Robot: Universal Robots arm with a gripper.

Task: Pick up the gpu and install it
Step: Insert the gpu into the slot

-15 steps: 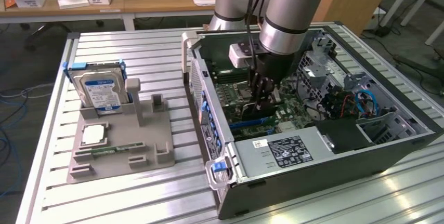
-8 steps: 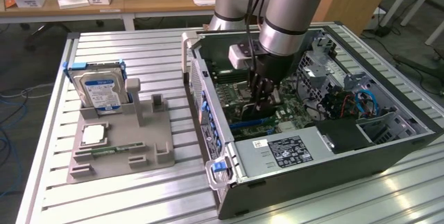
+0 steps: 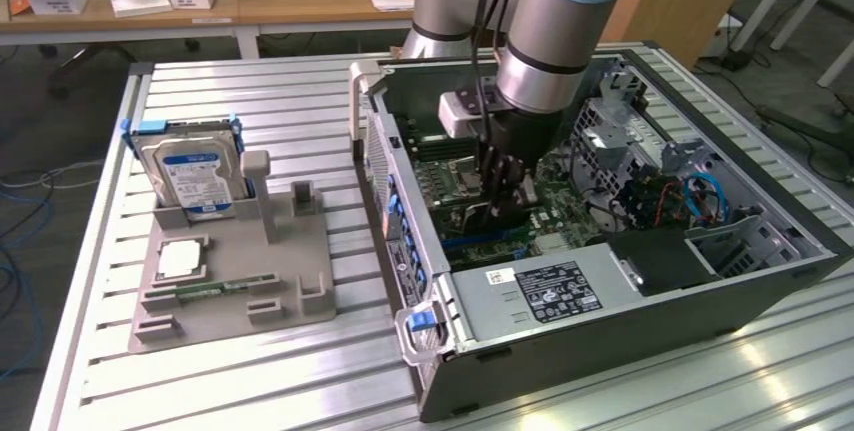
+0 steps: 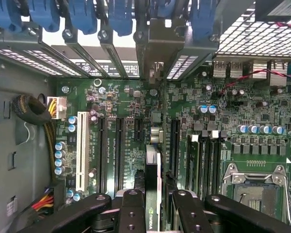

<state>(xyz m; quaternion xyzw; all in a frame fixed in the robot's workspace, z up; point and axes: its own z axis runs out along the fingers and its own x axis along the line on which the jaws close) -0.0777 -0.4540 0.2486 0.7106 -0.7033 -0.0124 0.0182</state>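
Inside the open case [image 3: 601,351] on the slatted table [image 3: 240,101], the arm reaches down over the motherboard [image 4: 126,97]. Around its working spot, a power supply [image 3: 561,286] sits near the case's rear corner and blue cables [image 3: 701,196] loop on the exterior view's right. In the wrist view a row of dark expansion slots [image 4: 119,145] runs across the board beside one white slot [image 4: 81,145], with blue latches [image 4: 82,14] over the rear brackets, a sleeved cable bundle [image 4: 34,109] at the case wall and the CPU socket [image 4: 254,182] off to the far side. Outside the case, a grey fixture [image 3: 267,291] holds an upright hard drive [image 3: 198,176] and a RAM stick [image 3: 220,289] lying flat.

The gripper [image 4: 157,208] is closed partway, its black fingers [image 4: 131,211] clamped on either face of the gpu [image 4: 153,174]. The card is seen edge-on, thin and dark with a pale strip along it and a small logo near the fingers, hanging over the slots near the middle of the board. Whether its edge touches a slot cannot be told.
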